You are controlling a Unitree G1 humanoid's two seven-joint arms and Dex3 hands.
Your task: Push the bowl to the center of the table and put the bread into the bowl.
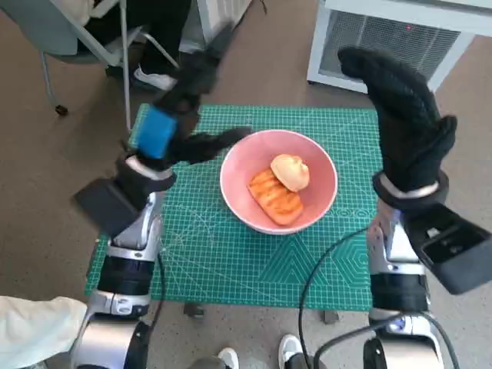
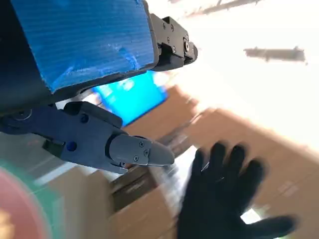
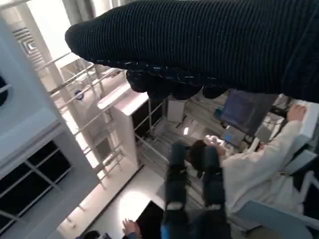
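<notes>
Hands raised above the table, both empty with fingers spread: blue-taped black left hand (image 1: 173, 123) just left of the round pink bowl (image 1: 323, 165), black knitted-glove right hand (image 1: 407, 127) to its right. Golden bread pieces (image 1: 278, 188) inside the bowl, mid green cutting mat (image 1: 231, 261). In right wrist view: seated person in white sleeves (image 3: 254, 172).

Bread (image 1: 278, 188) lies in the bowl (image 1: 238, 165) mid-table (image 1: 231, 261).
</notes>
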